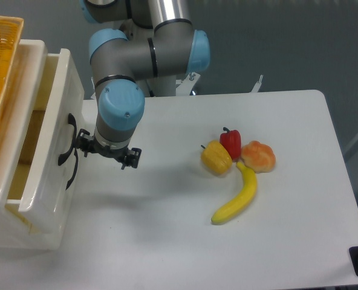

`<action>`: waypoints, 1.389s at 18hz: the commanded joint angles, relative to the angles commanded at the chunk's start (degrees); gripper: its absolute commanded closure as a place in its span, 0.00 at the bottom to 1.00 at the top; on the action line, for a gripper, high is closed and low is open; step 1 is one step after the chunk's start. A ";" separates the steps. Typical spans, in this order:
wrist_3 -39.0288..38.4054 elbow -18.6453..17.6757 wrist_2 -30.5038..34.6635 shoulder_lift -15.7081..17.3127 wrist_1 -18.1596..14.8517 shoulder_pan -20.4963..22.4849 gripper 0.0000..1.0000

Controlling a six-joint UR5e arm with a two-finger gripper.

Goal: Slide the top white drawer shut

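Scanning from the left, we found the glossy white plastic top drawer (43, 130) with its curved black handle (69, 139) pulled out of the white cabinet (22, 235), its open cavity showing. It sat immediately left of our fingers, the handle just beside them. We judged the closing push not yet finished: a short slide inward remained. A woven yellow basket (0, 54) rested on the cabinet, farther left of the fingers. Our black two-finger gripper (106, 151) hung below the grey and blue wrist, at the drawer front; from this overhead angle we could not tell whether the fingers stood apart or together, nor whether they touched the handle. Well to the right of the fingers lay four pieces: one yellow pepper (216, 158), one red pepper (230, 144), one orange rounded fruit (259, 156) and one banana (236, 199).
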 joint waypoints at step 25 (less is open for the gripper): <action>-2.72 -0.44 -0.35 1.06 -0.09 -0.97 0.00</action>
